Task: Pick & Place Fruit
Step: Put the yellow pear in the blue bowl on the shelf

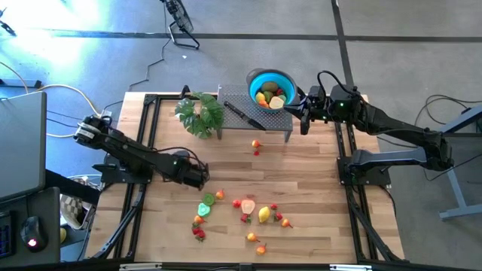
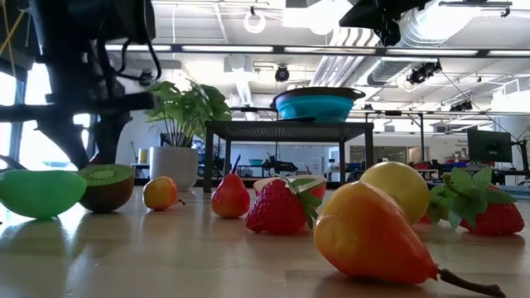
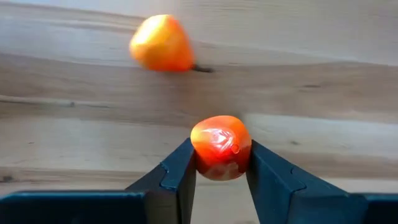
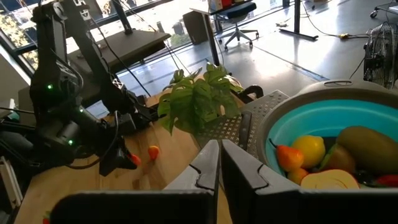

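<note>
Writing: no brand, label or lettering can be read on any item.
Surface: a light wooden tabletop (image 1: pixel 316 188) of planks, with dark frame rails along its left and right edges.
Room: grey floor with dark seams and loose cables around the table; the low view shows an open hall with ceiling ducts, lamps, desks and a monitor; the right wrist view shows an office chair and a fan.
Left gripper (image 3: pixel 219 163): fingers clamped on a small red-orange fruit (image 3: pixel 220 147), held over the tabletop toward its left edge.
Right gripper (image 4: pixel 219 163): fingers together, holding nothing, at the far right corner just beside the blue bowl (image 1: pixel 254 79).
Blue bowl: stands on a dark mesh rack (image 1: pixel 275 120) at the far edge; it holds a lemon (image 4: pixel 309 149), a kiwi (image 4: pixel 368 148), an orange pear-shaped piece (image 4: pixel 285 156) and other pieces.
Loose fruit: a group lies near the front edge at mid-table, including a yellow lemon (image 1: pixel 264 214), a green lime half (image 1: pixel 205 208) and strawberries (image 1: pixel 199 233); two small pieces (image 1: pixel 256 145) lie just in front of the rack.
Plant: a leafy green plant (image 1: pixel 200 113) stands at the rack's left end.
Knife: a black-handled knife (image 1: pixel 242 114) lies on the rack.
Hard to make out: the bowl's lower contents are hidden by its rim; the left gripper is only a dark shape in the low view.
</note>
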### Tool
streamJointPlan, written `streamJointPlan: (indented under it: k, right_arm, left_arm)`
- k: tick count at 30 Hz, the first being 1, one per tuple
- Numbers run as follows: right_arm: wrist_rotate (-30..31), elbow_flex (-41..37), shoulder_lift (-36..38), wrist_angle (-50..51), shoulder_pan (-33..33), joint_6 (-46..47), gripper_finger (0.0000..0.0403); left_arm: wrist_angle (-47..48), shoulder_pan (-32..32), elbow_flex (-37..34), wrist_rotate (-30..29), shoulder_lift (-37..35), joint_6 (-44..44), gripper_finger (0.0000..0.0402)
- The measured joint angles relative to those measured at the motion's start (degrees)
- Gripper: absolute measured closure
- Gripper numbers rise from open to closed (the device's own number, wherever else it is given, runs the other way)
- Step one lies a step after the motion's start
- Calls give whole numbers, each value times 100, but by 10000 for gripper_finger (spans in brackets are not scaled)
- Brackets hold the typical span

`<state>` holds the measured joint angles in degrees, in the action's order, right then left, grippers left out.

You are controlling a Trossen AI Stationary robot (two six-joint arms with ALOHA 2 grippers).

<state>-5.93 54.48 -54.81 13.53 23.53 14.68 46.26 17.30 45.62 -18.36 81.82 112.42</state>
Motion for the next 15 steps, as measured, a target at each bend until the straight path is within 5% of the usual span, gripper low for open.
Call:
streamJointPlan:
  k: [15]
  right_arm:
    - [0,-1,0,-39,0,0,394]
  left_arm:
    - [13,0,577,-134,-275,-842,286]
